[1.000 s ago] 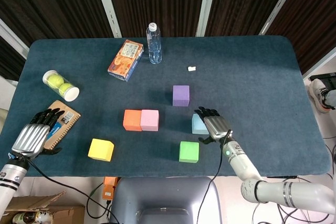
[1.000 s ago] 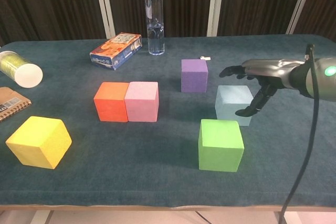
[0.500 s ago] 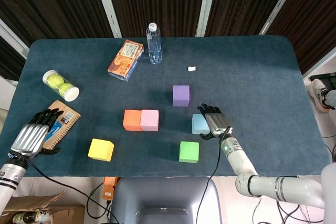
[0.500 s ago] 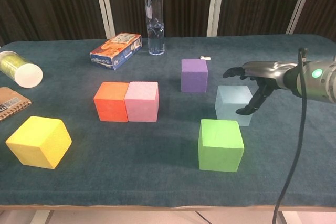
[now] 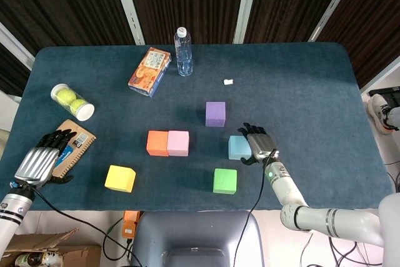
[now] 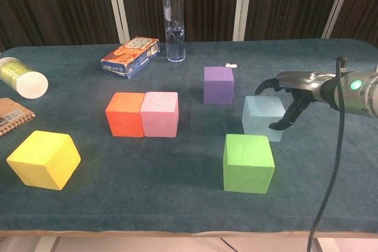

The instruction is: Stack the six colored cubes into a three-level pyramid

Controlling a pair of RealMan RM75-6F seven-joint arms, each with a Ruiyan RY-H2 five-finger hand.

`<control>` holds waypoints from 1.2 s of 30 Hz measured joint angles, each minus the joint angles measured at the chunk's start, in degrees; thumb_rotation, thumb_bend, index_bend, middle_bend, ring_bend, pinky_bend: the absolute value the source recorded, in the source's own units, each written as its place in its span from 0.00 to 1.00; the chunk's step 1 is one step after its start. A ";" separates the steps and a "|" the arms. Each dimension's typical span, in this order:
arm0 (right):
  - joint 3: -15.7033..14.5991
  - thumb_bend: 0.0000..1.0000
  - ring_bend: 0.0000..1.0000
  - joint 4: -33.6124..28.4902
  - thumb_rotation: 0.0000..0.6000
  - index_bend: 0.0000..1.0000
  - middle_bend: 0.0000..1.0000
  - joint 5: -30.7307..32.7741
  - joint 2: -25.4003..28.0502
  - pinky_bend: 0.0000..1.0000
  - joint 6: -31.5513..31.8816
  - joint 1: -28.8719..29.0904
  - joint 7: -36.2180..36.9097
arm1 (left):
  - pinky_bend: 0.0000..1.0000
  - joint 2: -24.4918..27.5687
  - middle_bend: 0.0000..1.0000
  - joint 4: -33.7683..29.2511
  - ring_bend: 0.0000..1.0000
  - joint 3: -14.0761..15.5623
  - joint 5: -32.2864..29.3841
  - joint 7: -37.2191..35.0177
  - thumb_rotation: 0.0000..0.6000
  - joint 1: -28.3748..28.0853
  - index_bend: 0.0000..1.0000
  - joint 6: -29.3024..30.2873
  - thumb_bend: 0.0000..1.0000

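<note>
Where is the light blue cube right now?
In the chest view the light blue cube sits right of centre, behind the green cube and right of the purple cube, beside the right hand.

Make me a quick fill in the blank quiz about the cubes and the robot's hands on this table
1. The orange cube sits touching the ____ cube.
2. The right hand is beside the ____ cube.
3. The bottle stands ____ near the table's far edge.
4. The left hand is nearest to the ____ cube.

Missing words: pink; light blue; upright; yellow
</note>
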 measured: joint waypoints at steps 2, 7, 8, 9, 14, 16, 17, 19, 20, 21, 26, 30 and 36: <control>-0.08 0.21 0.00 0.42 1.00 0.32 0.00 0.22 -0.44 0.00 0.62 -0.07 -0.07 | 0.10 -0.11 0.06 0.17 0.00 -0.07 0.17 -0.11 1.00 0.11 0.10 -0.13 0.04; -0.13 0.21 0.00 1.09 1.00 0.43 0.00 0.71 -0.76 0.00 0.83 -0.23 0.00 | 0.10 -0.21 0.06 0.35 0.00 -0.21 0.43 -0.24 1.00 0.29 0.10 -0.30 0.04; -0.12 0.21 0.00 1.18 1.00 0.46 0.00 0.74 -0.79 0.00 0.84 -0.24 0.01 | 0.10 -0.21 0.06 0.35 0.00 -0.24 0.49 -0.28 1.00 0.33 0.10 -0.31 0.04; -0.10 0.21 0.00 1.29 1.00 0.48 0.00 0.76 -0.80 0.00 0.85 -0.26 0.06 | 0.10 -0.18 0.06 0.34 0.00 -0.27 0.56 -0.35 1.00 0.36 0.10 -0.31 0.04; 1.32 0.21 0.00 -0.37 1.00 0.51 0.01 -1.15 -0.22 0.00 1.33 -0.53 1.76 | 0.10 0.32 0.06 0.44 0.00 -0.68 1.09 -1.60 1.00 0.41 0.10 -0.57 0.04; 2.40 0.21 0.00 -1.14 1.00 0.51 0.01 -1.39 0.03 0.00 1.65 -0.29 2.01 | 0.10 0.58 0.06 0.60 0.00 -0.91 1.22 -2.35 1.00 0.40 0.10 -0.73 0.04; 3.13 0.21 0.00 -1.47 1.00 0.52 0.01 -0.99 0.09 0.00 1.77 0.09 1.93 | 0.10 0.69 0.06 0.69 0.00 -1.02 1.26 -2.74 1.00 0.40 0.10 -0.81 0.04; 4.04 0.21 0.00 -1.88 1.00 0.52 0.01 0.28 0.05 0.00 1.94 0.98 1.53 | 0.10 0.99 0.06 0.90 0.00 -1.25 1.38 -3.80 1.00 0.42 0.10 -1.02 0.04; 4.83 0.21 0.00 -2.10 1.00 0.52 0.01 1.45 -0.13 0.00 2.07 1.82 1.07 | 0.10 1.14 0.06 1.02 0.00 -1.34 1.47 -4.30 1.00 0.43 0.10 -1.11 0.04; 5.43 0.21 0.00 -2.21 1.00 0.51 0.01 2.43 -0.35 0.00 2.16 2.55 0.65 | 0.10 1.31 0.06 1.16 0.00 -1.42 1.59 -4.81 1.00 0.47 0.10 -1.19 0.04; 8.07 0.21 0.00 -1.03 1.00 0.50 0.01 8.83 -3.50 0.00 2.72 7.86 -3.16 | 0.10 2.20 0.06 2.18 0.00 -1.78 2.01 -7.41 1.00 0.83 0.10 -1.52 0.04; 8.89 0.21 0.00 2.44 1.00 0.51 0.01 12.99 -7.25 0.00 3.10 11.72 -6.67 | 0.10 2.77 0.06 2.91 0.00 -1.89 2.34 -9.15 1.00 1.31 0.10 -1.64 0.04; 8.52 0.21 0.00 4.39 1.00 0.51 0.01 15.14 -9.11 0.00 4.48 13.00 -8.98 | 0.10 3.49 0.06 3.55 0.00 -1.88 3.34 -10.86 1.00 2.13 0.10 -1.32 0.04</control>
